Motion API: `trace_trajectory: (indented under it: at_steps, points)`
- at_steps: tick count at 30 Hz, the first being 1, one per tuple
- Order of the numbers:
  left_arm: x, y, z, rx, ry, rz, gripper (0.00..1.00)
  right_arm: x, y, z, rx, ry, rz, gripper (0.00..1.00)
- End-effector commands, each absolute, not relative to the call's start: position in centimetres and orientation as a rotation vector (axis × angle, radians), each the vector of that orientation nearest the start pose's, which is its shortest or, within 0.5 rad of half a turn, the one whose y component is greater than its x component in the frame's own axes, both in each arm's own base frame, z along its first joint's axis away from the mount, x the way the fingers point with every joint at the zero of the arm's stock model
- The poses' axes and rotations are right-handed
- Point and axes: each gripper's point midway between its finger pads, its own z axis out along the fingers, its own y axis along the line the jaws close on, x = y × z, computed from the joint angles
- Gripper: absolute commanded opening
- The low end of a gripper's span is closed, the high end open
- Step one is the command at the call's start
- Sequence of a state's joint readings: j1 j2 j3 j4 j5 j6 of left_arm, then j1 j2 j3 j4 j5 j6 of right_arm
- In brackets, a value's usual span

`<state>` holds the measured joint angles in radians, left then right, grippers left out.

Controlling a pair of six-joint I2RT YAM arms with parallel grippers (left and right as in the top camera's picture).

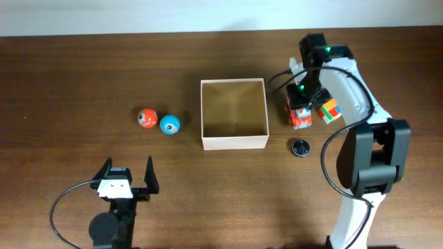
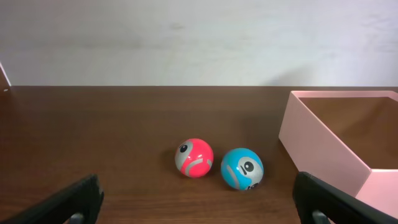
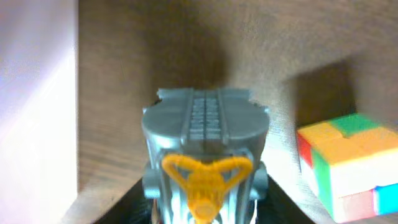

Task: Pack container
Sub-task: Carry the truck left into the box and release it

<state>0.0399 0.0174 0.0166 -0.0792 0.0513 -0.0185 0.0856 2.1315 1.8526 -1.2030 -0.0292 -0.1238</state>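
Lower left of the overhead view: left gripper (image 1: 127,168), fingers spread wide apart and holding nothing, over bare wood table (image 1: 55,83). In its own wrist view, only two dark fingertips (image 2: 78,200), cut off at the bottom corners. Ahead of that gripper, well apart from it across open tabletop: two small balls, one orange-red ball (image 1: 147,118) and one blue ball (image 1: 169,124), just beside each other, touching or not hard to tell. Ahead and to the right of the left gripper: one container (image 1: 234,143), square, open-topped, cream walls, tan inside, cropped at the right edge of the left wrist view. Just right of the container, a narrow strip of table, then right gripper (image 1: 300,111) lowered over one red and grey toy (image 1: 301,119). Right wrist view blurred: toy filling the middle, cut off below, dark fingers only partly visible on either side; clamped or merely straddling, impossible to say. Just right of that gripper: one multicoloured cube (image 1: 329,110), close to the toy, cropped in the wrist view. Back from that gripper, toward its arm's base: one small black disc (image 1: 300,147), details too small to make out.
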Motion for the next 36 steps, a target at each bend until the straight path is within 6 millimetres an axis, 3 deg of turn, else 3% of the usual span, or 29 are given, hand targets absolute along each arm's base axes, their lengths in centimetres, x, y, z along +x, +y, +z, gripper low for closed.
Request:
trace_trajectory:
  at_steps: [1,7,11,14,18,26,32,36]
  points:
    - [24.6,0.3,15.5,-0.007,1.654,-0.009,0.99,44.8,4.6,12.1,-0.303,2.965,0.058,0.33]
    - [24.6,0.3,15.5,-0.008,1.654,-0.008,0.99,44.9,6.5,17.9,-0.231,2.910,0.105,0.31]
    - [24.6,0.3,15.5,-0.008,1.654,-0.008,0.99,44.5,10.0,21.3,-0.277,2.847,0.158,0.32]
    - [24.6,0.3,15.5,-0.008,1.654,-0.008,0.99,44.1,13.1,22.6,-0.310,2.809,0.187,0.38]
    - [24.6,0.3,15.5,-0.007,1.654,-0.009,0.99,43.5,16.4,22.6,-0.290,2.803,0.212,0.38]
    - [24.6,0.3,15.5,-0.008,1.654,-0.008,0.99,43.0,20.8,22.3,-0.312,2.759,0.189,0.38]
    - [24.6,0.3,15.5,-0.008,1.654,-0.008,0.99,43.3,21.5,20.6,-0.298,2.767,0.157,0.38]
    - [24.6,0.3,15.5,-0.008,1.654,-0.008,0.99,43.8,21.1,17.2,-0.260,2.821,0.136,0.39]
